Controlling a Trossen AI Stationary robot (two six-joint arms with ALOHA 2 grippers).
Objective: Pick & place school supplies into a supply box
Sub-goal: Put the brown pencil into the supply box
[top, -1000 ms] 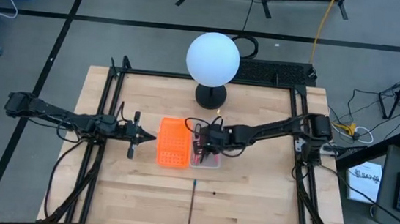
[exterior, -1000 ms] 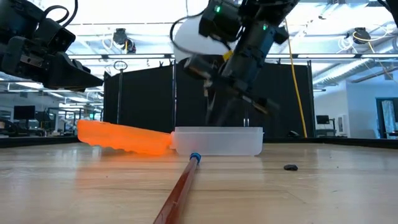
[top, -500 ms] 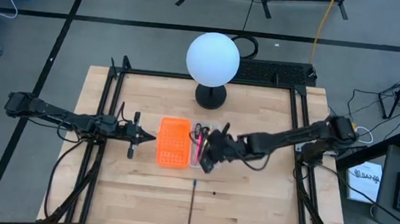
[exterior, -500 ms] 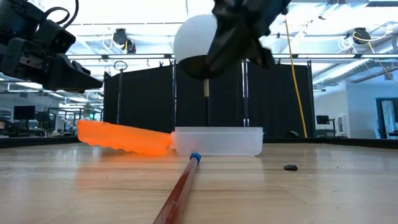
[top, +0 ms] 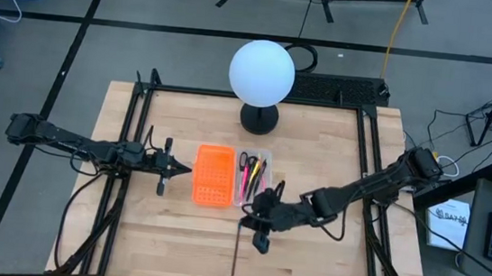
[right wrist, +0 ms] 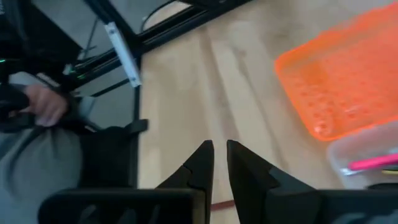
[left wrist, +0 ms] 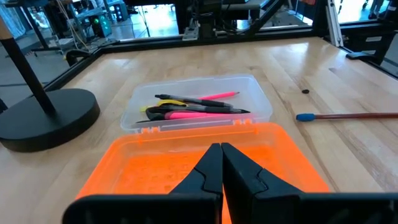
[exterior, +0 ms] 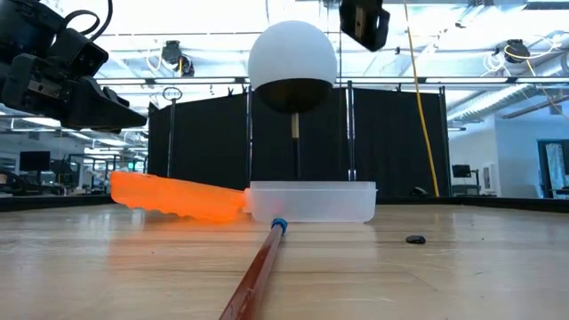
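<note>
Box (top: 254,180): mid-bench, touching orange tray (top: 212,176); holds scissors (top: 243,164) and pens (left wrist: 193,109).
Pencil (top: 235,250): alone on bare bench near front edge, open room around.
Right end effector (top: 259,233): above pencil's far end, narrow gap, empty.
Left end effector (top: 164,164): clenched, beside tray.
Writing: none legible.

My high camera looks straight down on the whole wooden table (top: 306,262). My low one sits at table-top level, facing the room, close to the clear plastic tray (exterior: 311,203). Both wrist cameras look forward, near the orange perforated piece (left wrist: 199,165), which all four views share.
</note>
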